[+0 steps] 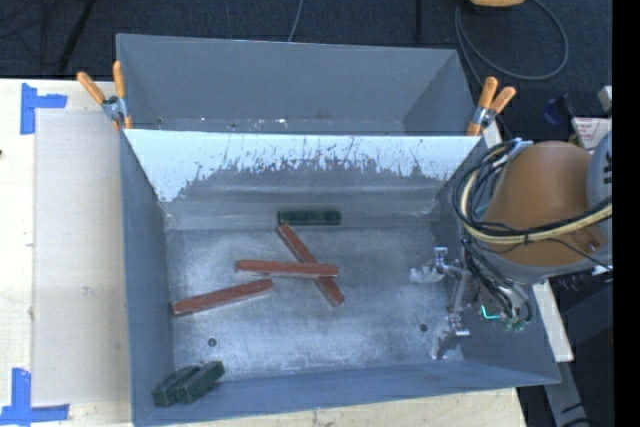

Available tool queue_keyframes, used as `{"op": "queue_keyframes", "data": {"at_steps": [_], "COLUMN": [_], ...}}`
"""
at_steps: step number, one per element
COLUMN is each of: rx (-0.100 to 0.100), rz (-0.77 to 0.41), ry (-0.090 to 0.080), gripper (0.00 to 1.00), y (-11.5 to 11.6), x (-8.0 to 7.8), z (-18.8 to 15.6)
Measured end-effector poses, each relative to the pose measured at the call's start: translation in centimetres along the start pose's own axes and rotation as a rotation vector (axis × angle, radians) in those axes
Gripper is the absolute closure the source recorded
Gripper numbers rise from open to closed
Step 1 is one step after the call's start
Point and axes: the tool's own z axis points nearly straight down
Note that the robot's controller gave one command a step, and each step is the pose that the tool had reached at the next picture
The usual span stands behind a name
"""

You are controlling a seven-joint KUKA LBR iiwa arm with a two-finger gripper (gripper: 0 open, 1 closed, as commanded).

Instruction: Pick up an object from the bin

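Dark carpet with loose cables lies behind the grey bin. Over its right side hangs the gripper, fingers spread wide with nothing between them, above bare metal floor. Nearest it, toward the middle, lie two crossed brown sticks. A third brown stick lies farther left, a dark green block by the far wall, two more green blocks in the near-left corner. Nothing is picked yet; reaching, grasping and lifting all seem left to do.

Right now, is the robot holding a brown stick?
No, all three brown sticks lie on the bin floor, left of its empty fingers.
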Motion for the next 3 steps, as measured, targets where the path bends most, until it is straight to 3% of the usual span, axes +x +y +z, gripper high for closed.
{"op": "queue_keyframes", "data": {"at_steps": [1,2,3], "rx": [0.001,0.001,0.0], "rz": [-0.003,0.061,-0.013], "ry": [-0.008,-0.011,-0.005], "gripper": [0.0,0.0,0.0], "y": [0.0,4.9,7.1], "x": [-0.2,-0.1,-5.2], "z": [-0.4,3.3,3.7]}}
